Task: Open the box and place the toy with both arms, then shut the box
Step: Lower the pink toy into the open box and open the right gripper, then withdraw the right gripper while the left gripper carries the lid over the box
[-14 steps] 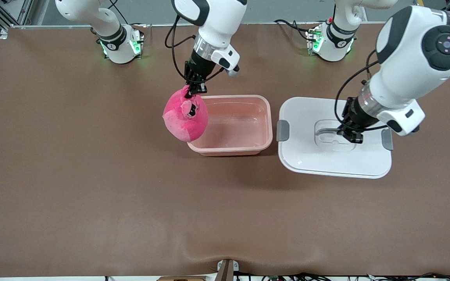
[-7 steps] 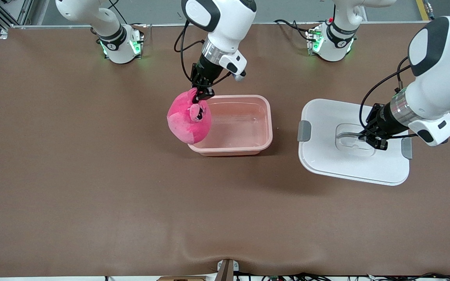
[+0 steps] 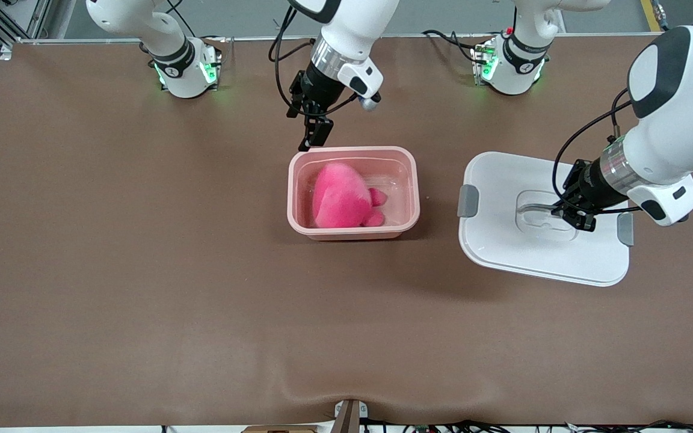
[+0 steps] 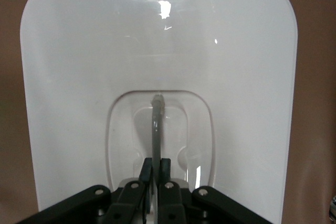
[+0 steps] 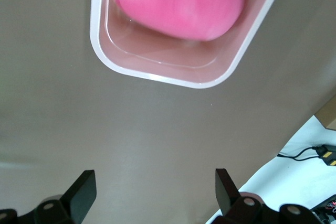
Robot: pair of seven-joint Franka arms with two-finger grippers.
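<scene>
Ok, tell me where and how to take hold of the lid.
Grip the lid by the thin bar handle in its recessed centre, coming straight down from above. The bar stands clear of the recess, and the left gripper is shut on it.

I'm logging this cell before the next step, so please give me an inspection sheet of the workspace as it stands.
Surface: brown matte table, slight ripple at the edge nearest the front camera.
Job's things: round hot-pink plush toy lies in the open translucent pink plastic box; white lid with grey side clips is held in the air beside the box, toward the left arm's end.
Clutter: nothing seen.
Grippers: left pincer shut on the lid's recessed handle; right pincer open, empty, over the table by the box's rim.
Cables: black leads on both wrists.
Surroundings: arm bases lit green.
</scene>
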